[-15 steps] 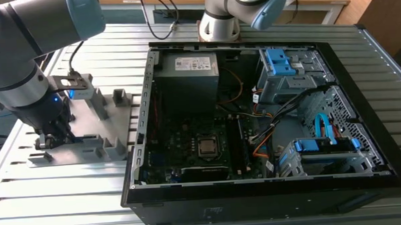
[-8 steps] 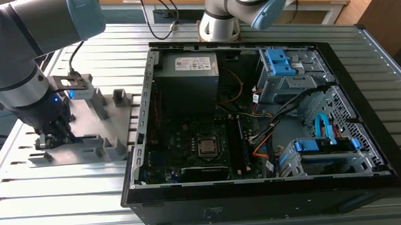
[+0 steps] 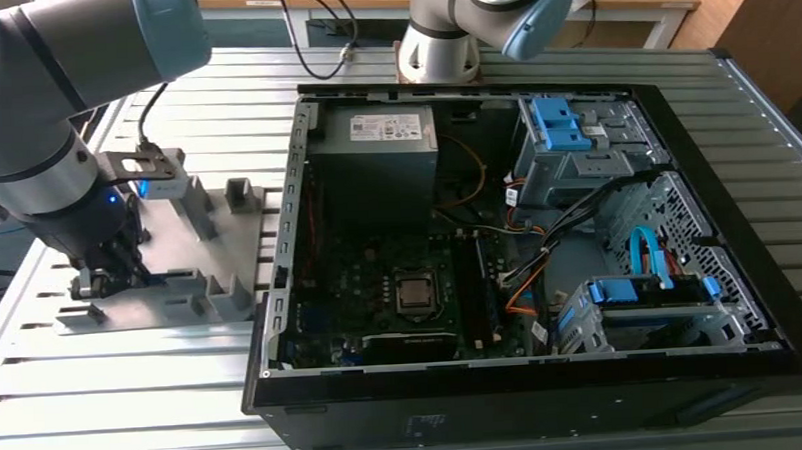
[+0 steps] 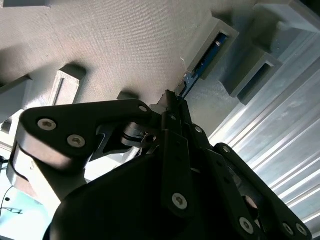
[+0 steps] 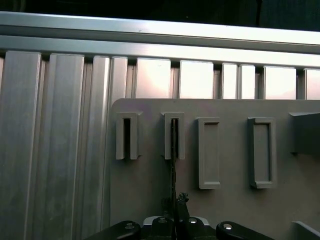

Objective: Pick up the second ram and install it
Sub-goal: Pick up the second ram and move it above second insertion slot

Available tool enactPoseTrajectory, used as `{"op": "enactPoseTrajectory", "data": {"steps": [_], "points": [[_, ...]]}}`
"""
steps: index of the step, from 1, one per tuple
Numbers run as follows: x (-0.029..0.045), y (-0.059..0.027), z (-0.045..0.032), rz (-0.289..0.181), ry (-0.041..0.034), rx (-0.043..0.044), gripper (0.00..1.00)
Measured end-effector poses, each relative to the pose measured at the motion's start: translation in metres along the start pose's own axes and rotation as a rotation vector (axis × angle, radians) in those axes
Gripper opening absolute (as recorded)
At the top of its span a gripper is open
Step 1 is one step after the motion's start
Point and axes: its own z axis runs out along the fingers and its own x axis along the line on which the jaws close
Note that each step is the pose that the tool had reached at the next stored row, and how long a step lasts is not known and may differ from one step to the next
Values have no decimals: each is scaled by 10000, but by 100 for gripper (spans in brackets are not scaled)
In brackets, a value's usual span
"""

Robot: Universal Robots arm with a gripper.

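Black gripper (image 4: pixel 172 97) low at grey fixture plate (image 4: pixel 125 40), narrow pinch on second ram (image 4: pixel 206 57).

Ram edge-on in both wrist views: thin blue-green board, near end clamped between the fingertips, far end seated in a slotted holder block (image 5: pixel 168 140) on the plate. Arm down over the plate at the exterior view's left, on ribbed metal table (image 3: pixel 114 415). Open computer case (image 3: pixel 514 406) beside it toward the exterior view's right, motherboard (image 3: pixel 376 276) exposed.

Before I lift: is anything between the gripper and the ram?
Nothing visible. In both wrist views the gripper is shut on the ram, which stands edge-on in a slot of the fixture.
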Motion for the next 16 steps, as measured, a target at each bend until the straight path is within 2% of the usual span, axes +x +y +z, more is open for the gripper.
{"op": "enactPoseTrajectory", "data": {"steps": [4,16], "points": [[-2,0,-13,1,-8,10,14],[-7,5,-136,0,-1,1,14]]}}
